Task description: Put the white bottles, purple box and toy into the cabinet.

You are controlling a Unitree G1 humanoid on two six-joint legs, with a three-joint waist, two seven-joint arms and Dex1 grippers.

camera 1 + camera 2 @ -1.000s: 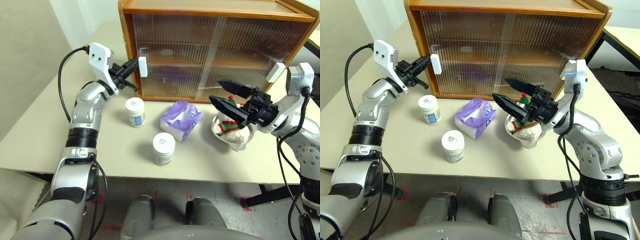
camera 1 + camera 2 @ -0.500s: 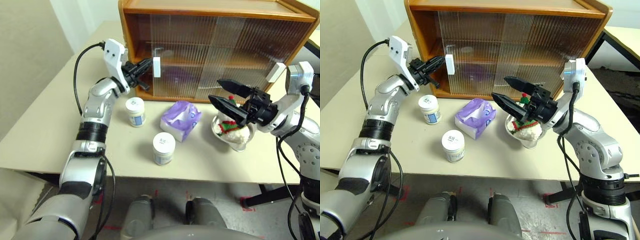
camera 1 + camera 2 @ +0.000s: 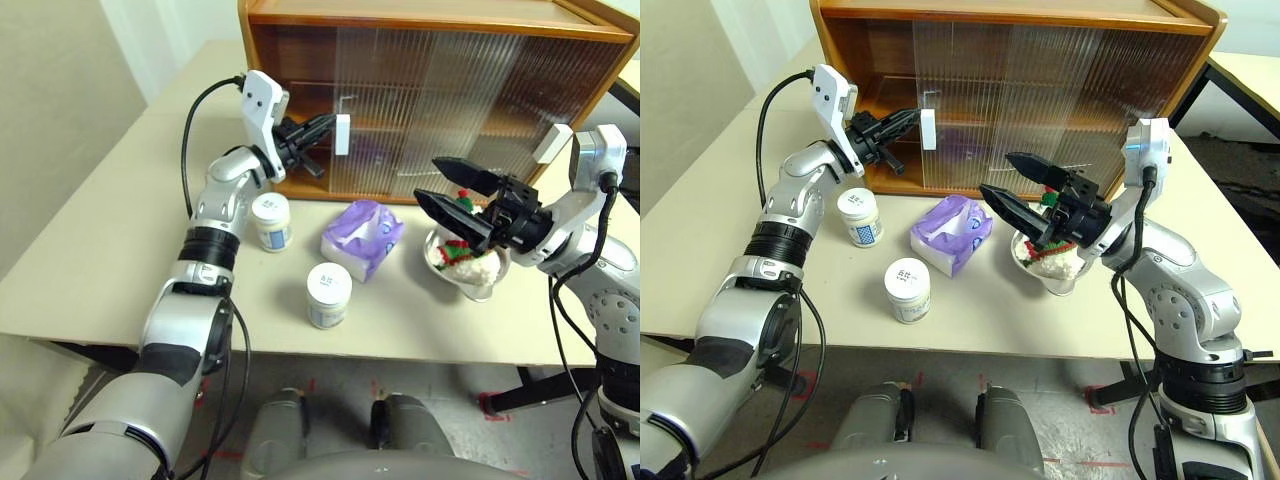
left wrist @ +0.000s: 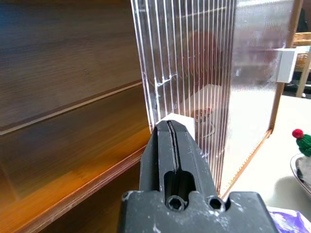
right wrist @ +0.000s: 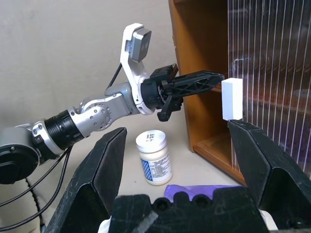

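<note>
Ribbed translucent door of the cabinet (image 3: 440, 60) stands slid partway, baring dark wood at upper left. The left gripper (image 3: 330, 128) is clamped tight against the white handle (image 3: 343, 134). Mid-frame lie two white bottles (image 3: 270, 221), the purple box (image 3: 362, 238) and the toy (image 3: 463, 252) under the spread right gripper (image 3: 440, 183). The left wrist view shows bare shelf boards.

The cabinet (image 3: 300, 25) had a glossy orange-brown wood frame and ribbed, translucent plastic doors (image 3: 440, 110). The box (image 3: 362, 238) wore crinkly, shiny purple wrap, and the bottles (image 3: 328, 295) were smooth white plastic. The toy (image 3: 462, 258) looked fluffy, in a clear glass dish (image 3: 478, 290) on the matt beige table (image 3: 120, 250).
</note>
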